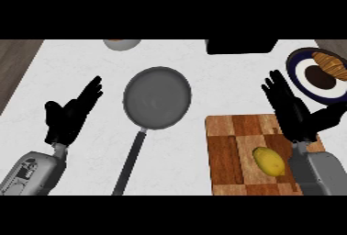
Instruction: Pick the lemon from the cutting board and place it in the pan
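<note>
Both robot hands spread, holding nothing: left robot hand (68, 117) idle at frame left, right robot hand (298, 114) above the cutting board (227, 156). Lemon (269, 161) sits lower right on board; I'd reach w/ right since it's nearest. Pan (157, 97) waits center on desk (88, 64).

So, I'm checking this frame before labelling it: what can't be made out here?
Head view:
- Bowl-like object: cut by the top band.
- Black object: cut off at top, unidentifiable.
- Plate: runs past the right edge.
- Cutting board: right edge hidden behind the right hand.
</note>
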Robot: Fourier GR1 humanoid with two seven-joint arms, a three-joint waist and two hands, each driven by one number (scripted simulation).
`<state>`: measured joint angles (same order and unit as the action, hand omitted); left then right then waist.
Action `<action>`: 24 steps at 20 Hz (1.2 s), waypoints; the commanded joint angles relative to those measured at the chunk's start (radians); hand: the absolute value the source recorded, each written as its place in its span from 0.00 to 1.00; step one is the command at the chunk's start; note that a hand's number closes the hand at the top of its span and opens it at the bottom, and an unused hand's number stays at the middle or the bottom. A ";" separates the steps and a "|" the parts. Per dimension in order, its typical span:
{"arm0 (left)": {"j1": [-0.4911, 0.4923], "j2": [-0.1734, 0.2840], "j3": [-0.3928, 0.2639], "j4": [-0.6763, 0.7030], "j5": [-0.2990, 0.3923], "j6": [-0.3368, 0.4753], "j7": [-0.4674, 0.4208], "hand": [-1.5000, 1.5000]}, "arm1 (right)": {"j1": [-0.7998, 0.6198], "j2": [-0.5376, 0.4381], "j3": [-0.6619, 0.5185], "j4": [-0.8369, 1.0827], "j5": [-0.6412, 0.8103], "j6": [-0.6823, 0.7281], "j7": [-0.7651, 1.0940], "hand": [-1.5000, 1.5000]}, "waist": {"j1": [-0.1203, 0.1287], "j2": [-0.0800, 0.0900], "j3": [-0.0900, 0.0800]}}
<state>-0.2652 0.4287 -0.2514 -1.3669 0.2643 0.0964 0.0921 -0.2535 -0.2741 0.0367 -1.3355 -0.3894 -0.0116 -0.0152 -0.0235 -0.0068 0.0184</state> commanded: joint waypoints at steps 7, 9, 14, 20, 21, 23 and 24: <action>0.089 0.094 0.094 0.106 -0.051 0.114 0.066 0.50 | -0.008 0.168 -0.138 -0.122 -0.315 0.128 -0.201 0.00 | -0.023 -0.001 0.028; 0.099 0.117 0.096 0.128 -0.073 0.126 0.075 0.50 | -0.132 -0.321 0.042 -0.213 0.246 0.278 -0.160 1.00 | 0.011 -0.040 -0.044; 0.151 0.116 0.148 0.133 -0.078 0.167 0.057 0.50 | 0.233 -0.152 -0.095 -0.043 -0.062 0.502 -0.477 0.00 | 0.016 0.007 -0.016; 0.124 0.078 0.143 0.135 -0.105 0.182 0.090 0.50 | 0.170 -0.311 -0.099 -0.077 0.095 0.629 -0.565 0.00 | 0.017 0.006 -0.019; 0.141 0.160 0.167 0.070 -0.081 0.127 0.139 0.50 | 0.215 -0.357 -0.133 -0.141 0.077 0.631 -0.553 0.00 | 0.015 0.001 -0.018; 0.127 0.131 0.167 0.098 -0.080 0.130 0.126 0.50 | 0.161 -0.427 -0.151 -0.097 0.130 0.649 -0.549 0.00 | 0.021 0.005 -0.018; 0.161 0.113 0.151 0.093 -0.102 0.147 0.086 0.50 | 0.176 -0.419 -0.111 -0.172 0.200 0.578 -0.504 0.00 | 0.020 0.003 -0.019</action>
<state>-0.1232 0.5444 -0.1015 -1.2629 0.1717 0.2442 0.1855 -0.0767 -0.6124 -0.0771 -1.4353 -0.2872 0.5621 -0.5221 -0.0039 -0.0025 0.0004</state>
